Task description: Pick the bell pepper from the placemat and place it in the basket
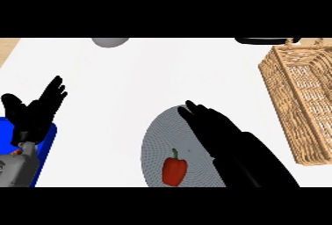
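Observation:
A red bell pepper (174, 172) with a green stem lies on the round grey placemat (159, 136), near its lower edge. My right hand (217, 132) hovers over the placemat's right half, fingers straight and pointing up and left, open, just right of and above the pepper and not touching it. The wicker basket (303, 96) stands at the right edge of the white counter. My left hand (35, 112) rests open at the far left, fingers up.
A blue object (44, 151) lies under my left forearm at the lower left. A grey rounded object (109, 41) shows at the counter's far edge, and a dark item (266, 41) sits behind the basket.

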`<state>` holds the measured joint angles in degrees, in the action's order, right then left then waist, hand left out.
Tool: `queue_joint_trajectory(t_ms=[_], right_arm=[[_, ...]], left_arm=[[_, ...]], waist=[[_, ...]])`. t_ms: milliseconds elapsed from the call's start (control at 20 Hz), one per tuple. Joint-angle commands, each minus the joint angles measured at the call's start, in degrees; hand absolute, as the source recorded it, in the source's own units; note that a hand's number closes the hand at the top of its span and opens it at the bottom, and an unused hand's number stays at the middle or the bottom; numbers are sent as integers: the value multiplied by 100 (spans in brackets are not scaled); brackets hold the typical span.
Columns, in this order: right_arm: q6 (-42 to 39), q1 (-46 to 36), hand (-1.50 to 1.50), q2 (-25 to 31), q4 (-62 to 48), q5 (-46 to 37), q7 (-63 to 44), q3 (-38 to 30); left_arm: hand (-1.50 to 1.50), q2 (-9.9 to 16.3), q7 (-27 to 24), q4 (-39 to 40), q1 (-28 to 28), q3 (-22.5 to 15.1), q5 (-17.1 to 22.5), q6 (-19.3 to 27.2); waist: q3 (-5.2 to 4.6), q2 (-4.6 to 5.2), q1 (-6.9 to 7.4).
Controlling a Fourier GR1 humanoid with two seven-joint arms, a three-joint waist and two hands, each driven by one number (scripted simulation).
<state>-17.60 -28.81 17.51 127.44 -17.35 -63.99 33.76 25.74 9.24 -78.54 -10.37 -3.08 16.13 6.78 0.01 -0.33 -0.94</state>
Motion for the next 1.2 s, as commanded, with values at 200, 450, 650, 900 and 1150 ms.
queue_joint_trajectory(t_ms=[200, 450, 650, 900, 1150], right_arm=[[955, 1619, -150, -174, -292, -1822, 930, 854], [1622, 1599, -150, -925, -1326, -2166, 1506, 777], [1218, 1455, -150, -1026, -2143, -2119, 1629, 569], [1370, 2110, -150, -985, -2332, -2453, 1989, 884], [921, 2031, -150, -952, -2406, -2419, 2288, 469]], left_arm=[[0, 71, 140, -225, 134, 250, 20, -208], [0, -231, -342, 331, -21, 158, -259, -361], [0, -343, 241, -305, 72, 189, -301, -128], [0, -271, 122, -188, 183, 429, -387, -390], [0, -296, -42, 70, 41, 712, -458, -623]], waist=[[3, 22, 87], [-2, 37, 83], [0, 31, 112], [0, 29, 88], [-1, 31, 87]])
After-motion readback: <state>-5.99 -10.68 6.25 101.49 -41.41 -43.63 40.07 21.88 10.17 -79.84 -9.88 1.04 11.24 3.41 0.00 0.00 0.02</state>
